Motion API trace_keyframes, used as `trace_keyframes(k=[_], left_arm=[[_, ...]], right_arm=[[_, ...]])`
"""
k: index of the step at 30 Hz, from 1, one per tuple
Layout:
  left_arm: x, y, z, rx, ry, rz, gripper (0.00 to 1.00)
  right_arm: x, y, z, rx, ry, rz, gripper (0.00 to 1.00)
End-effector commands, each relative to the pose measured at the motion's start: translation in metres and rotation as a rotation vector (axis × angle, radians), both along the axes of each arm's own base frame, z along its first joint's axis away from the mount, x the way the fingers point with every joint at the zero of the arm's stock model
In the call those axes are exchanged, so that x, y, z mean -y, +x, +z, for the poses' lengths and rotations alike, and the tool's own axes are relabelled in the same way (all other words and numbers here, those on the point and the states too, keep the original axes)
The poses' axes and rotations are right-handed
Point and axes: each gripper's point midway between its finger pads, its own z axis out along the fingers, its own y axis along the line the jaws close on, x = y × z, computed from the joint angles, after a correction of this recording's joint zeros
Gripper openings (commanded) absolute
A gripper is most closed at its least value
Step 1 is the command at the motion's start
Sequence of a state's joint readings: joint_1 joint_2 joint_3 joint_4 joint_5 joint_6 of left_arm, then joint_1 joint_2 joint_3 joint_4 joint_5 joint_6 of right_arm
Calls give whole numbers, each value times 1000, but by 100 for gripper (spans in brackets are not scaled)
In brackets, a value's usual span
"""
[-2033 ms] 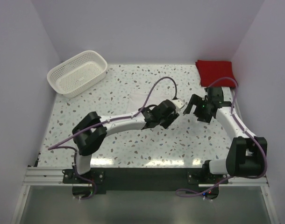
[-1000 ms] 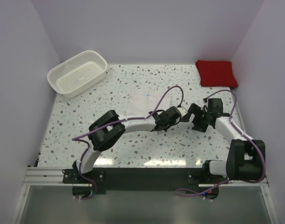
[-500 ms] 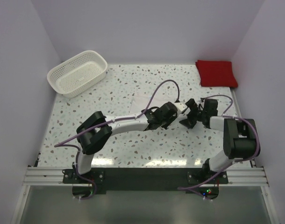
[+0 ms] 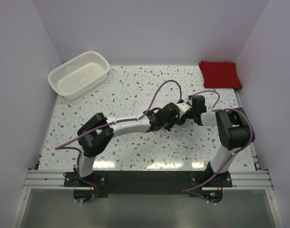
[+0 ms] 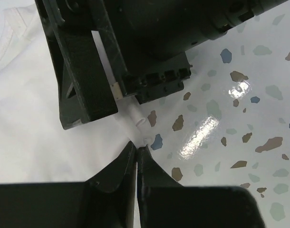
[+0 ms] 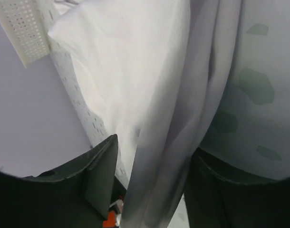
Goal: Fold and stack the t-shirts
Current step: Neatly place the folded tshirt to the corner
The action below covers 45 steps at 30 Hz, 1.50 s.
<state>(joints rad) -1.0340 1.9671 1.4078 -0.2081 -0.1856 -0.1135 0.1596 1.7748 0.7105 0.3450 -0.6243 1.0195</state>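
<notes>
Item one, white t-shirt (image 5: pixel 35 123): mid-table, spread flat beneath both wrists, its right-hand edge raised slightly where the two arms meet. We see its neckband at the top left of the left wrist view, so the collar points away from the gripped corner. The arms hide much of it from above, so we judge, not firmly, that its long axis runs left to right across the table (image 4: pixel 111 152).

Left gripper (image 5: pixel 137 151): fingertips pressed together on that edge, pinning it, we judge, so a fold can be drawn.

Right gripper (image 6: pixel 152 156): fingers apart, a hanging fold of the white cloth between them. We cannot tell whether they clamp it.

Item two, red t-shirt (image 4: pixel 220 74): folded, far right corner, long side across the table, probably the stack's base.

Item three, basket (image 4: pixel 79 73): far left.
</notes>
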Motion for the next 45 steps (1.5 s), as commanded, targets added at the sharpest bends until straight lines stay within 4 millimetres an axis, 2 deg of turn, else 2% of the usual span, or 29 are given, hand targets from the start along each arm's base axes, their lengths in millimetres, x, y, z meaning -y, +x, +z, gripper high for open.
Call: trace_keyframes(k=[1,3,4,6,12,13,14,15,16,18,19,20,21,22,23,24,25,26,27,28,29,30,32,33,35,36,37,41,45], left_arm=[[11,7,26,11,-96,18,7],[12,9,30,-4,-119,26,11],[13,9,31,-11,-128,26,14],[15,9,36,-35,-156,23,23],[4,23,74,-68,-226,41,47],[-4,24,76,-87,-218,52,48],[-20,38,89,-84,-242,92,52],[-28,40,94,-109,-266,100,58],[-40,44,97,-118,-267,122,63],[-78,59,113,-100,-286,205,77],[-94,62,113,-104,-275,241,82],[-122,68,120,-89,-282,299,89],[-137,70,121,-87,-281,342,100],[-152,69,120,-96,-274,371,100],[-183,71,121,-80,-267,446,100],[-199,70,119,-80,-260,489,100],[-215,66,115,-84,-246,523,100],[-239,59,111,-82,-242,572,100],[-251,54,106,-84,-237,605,100],[-264,52,105,-72,-243,642,100],[-281,38,95,-50,-221,690,100],[-290,32,89,-36,-219,715,100],[-309,16,73,2,-208,762,100],[-318,12,69,21,-199,801,100],[-332,2,60,48,-185,840,100],[-335,1,60,61,-189,854,100],[-339,1,64,83,-197,869,100],[-354,9,73,162,-172,941,99],[-363,9,67,162,-120,973,99]], right_arm=[[11,-2,-15,-17,-180,34,53],[19,-11,-17,-23,-252,79,37],[22,-7,-13,-11,-277,86,18],[30,-11,-14,-14,-342,116,3],[47,-7,-5,4,-500,230,0],[49,4,2,25,-529,237,0],[53,8,5,50,-567,267,0],[58,6,5,23,-596,286,0],[64,23,13,49,-653,276,0],[76,28,15,44,-737,314,0],[86,47,22,65,-809,292,0],[94,53,25,77,-862,304,0],[100,57,27,72,-900,314,0],[102,74,41,112,-931,306,0],[112,82,38,112,-995,330,0],[116,86,38,103,-1026,343,0],[120,103,54,144,-1064,323,0],[129,110,48,137,-1123,347,0],[135,119,52,147,-1159,339,0],[139,135,66,185,-1190,310,0],[147,145,70,188,-1223,287,0],[153,153,65,190,-1251,305,0],[160,177,82,239,-1272,254,0],[170,185,74,220,-1281,237,0],[182,207,95,265,-1311,171,0],[189,214,89,252,-1334,162,0],[193,225,102,286,-1354,138,0],[221,251,111,316,-1441,67,0],[249,267,127,330,-1540,-8,0]])
